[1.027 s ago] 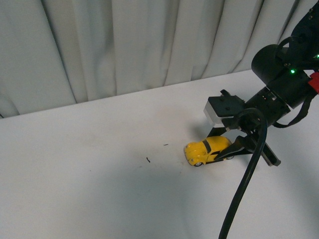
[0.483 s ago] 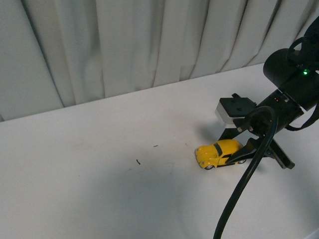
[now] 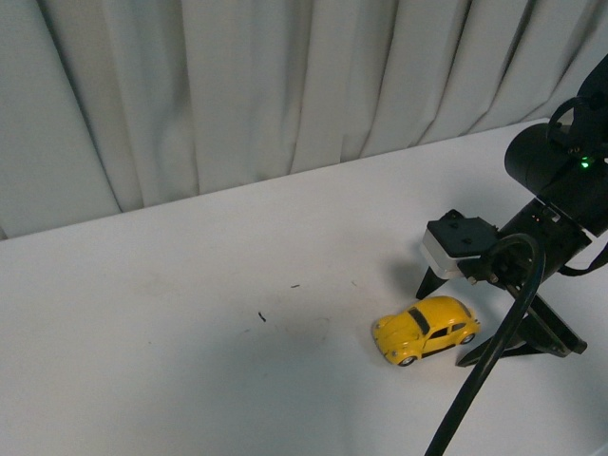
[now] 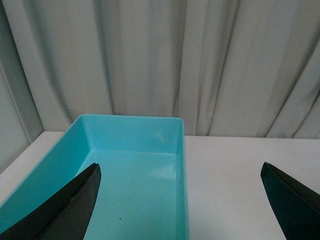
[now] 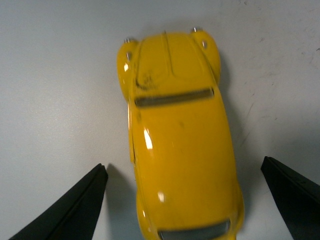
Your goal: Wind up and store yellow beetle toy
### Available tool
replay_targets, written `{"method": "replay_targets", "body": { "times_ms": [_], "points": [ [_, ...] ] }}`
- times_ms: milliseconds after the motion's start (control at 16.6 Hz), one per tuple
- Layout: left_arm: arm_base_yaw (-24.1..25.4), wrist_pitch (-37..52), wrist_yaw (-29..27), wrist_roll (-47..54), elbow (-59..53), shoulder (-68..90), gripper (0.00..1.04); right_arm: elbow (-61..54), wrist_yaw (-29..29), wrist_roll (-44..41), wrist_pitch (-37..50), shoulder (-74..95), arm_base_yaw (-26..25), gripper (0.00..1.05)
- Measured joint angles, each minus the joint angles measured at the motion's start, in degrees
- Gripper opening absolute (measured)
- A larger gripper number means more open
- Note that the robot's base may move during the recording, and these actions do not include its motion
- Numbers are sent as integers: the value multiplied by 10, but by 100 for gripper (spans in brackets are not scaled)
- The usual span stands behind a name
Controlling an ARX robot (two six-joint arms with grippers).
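White table (image 3: 142, 380), matte, w/ a soft shadow across the middle. Two small dark specks on it: one (image 3: 261, 317) approx. centre, a fainter one (image 3: 294, 286) just beyond it, slightly to the right. Pale grey-white curtain (image 3: 237, 85) hangs in deep folds behind the far edge, full width. Left wrist view: turquoise plastic bin (image 4: 132, 131), rectangular, open top, on the table in front of the curtain; tiny dark dot (image 4: 119, 218) on its floor. Right wrist view: faint scuffs (image 5: 270, 75) on the tabletop.

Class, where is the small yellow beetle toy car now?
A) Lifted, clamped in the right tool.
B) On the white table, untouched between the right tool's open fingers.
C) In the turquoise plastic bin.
B: the yellow beetle toy car stands on the white table, and the right tool is open, clear of it.
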Motion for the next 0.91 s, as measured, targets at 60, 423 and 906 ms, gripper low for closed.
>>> {"method": "replay_targets", "body": {
  "times_ms": [60, 423, 906],
  "points": [
    [0, 0, 0, 0, 0, 0, 98, 0, 0, -1, 1, 0, 0, 99],
    [0, 0, 0, 0, 0, 0, 98, 0, 0, -1, 5, 0, 1, 98],
    [0, 0, 0, 0, 0, 0, 98, 0, 1, 0, 6, 0, 4, 98]
  ]
}}
